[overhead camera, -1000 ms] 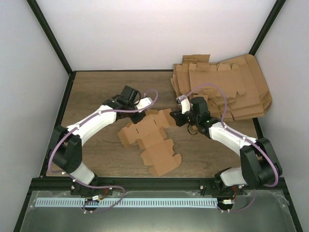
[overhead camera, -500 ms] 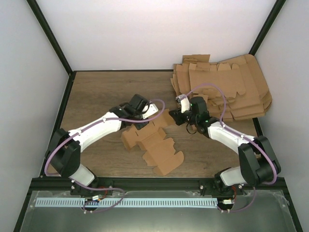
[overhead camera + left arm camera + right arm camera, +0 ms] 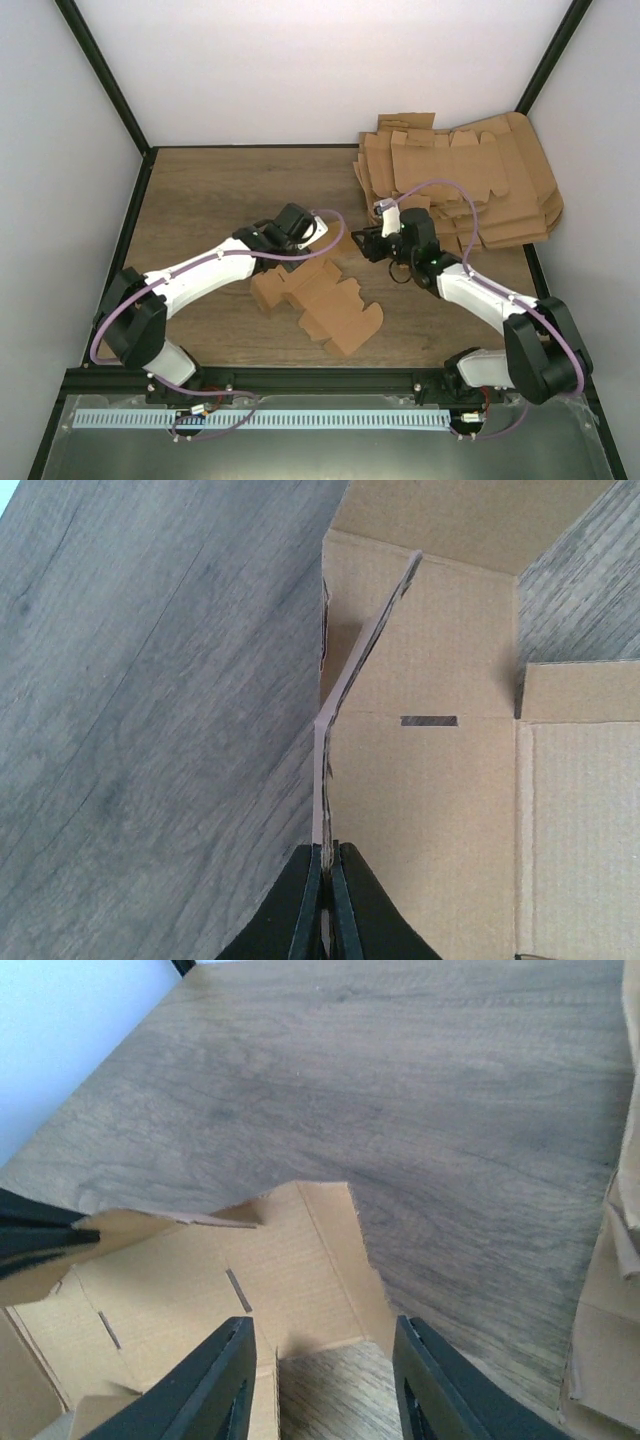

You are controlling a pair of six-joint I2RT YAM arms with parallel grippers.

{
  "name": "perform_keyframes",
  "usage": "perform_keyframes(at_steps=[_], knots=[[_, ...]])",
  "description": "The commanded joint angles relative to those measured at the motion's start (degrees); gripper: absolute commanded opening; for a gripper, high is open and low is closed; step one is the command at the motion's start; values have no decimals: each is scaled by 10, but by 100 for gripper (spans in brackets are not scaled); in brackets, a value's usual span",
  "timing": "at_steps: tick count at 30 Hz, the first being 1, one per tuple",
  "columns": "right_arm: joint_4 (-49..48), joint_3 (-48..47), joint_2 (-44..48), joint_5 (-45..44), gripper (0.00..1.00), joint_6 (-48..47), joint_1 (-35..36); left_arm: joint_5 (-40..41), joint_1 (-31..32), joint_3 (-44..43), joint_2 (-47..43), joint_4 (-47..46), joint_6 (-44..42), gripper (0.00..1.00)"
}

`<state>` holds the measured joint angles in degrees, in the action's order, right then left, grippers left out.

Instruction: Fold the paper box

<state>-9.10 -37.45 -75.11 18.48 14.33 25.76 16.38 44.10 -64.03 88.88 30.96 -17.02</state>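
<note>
The paper box [image 3: 318, 300] lies mostly flat as a brown die-cut sheet in the middle of the table, with its far flaps raised. My left gripper [image 3: 320, 243] is shut on a thin upright flap at the sheet's far edge. In the left wrist view that flap stands edge-on between the closed fingers of the left gripper [image 3: 325, 852], with the paper box [image 3: 440, 780] to the right. My right gripper [image 3: 362, 244] hovers just right of the sheet's far corner. In the right wrist view the right gripper [image 3: 325, 1365] is open, a corner flap of the paper box [image 3: 300, 1260] lying just ahead of it, unheld.
A pile of flat brown cardboard sheets [image 3: 470, 185] fills the far right corner, and its edge shows in the right wrist view as the pile [image 3: 610, 1340]. White walls with black frame posts [image 3: 105, 85] close in the wooden table [image 3: 200, 190].
My right gripper has opened and let go of the box's flap. The left arm has moved only slightly with the flap in its grip, and the sheet lies about where it was.
</note>
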Motion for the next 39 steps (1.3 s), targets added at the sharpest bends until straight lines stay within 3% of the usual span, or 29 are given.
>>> perform_keyframes(at_steps=[1, 8, 11, 21, 29, 39], knots=[[8, -8, 34, -26, 44, 12, 6, 16, 5, 7, -13, -10, 25, 4], [37, 6, 71, -31, 70, 32, 6, 49, 15, -5, -6, 0, 29, 4], [50, 9, 79, -29, 77, 38, 5, 57, 16, 0, -12, 0, 24, 4], [100, 55, 136, 3, 78, 90, 5, 87, 18, -18, -7, 19, 29, 4], [153, 75, 132, 29, 78, 114, 6, 155, 53, -24, 1, 13, 42, 4], [108, 75, 99, 49, 70, 135, 5, 134, 78, 15, -29, -31, 31, 4]])
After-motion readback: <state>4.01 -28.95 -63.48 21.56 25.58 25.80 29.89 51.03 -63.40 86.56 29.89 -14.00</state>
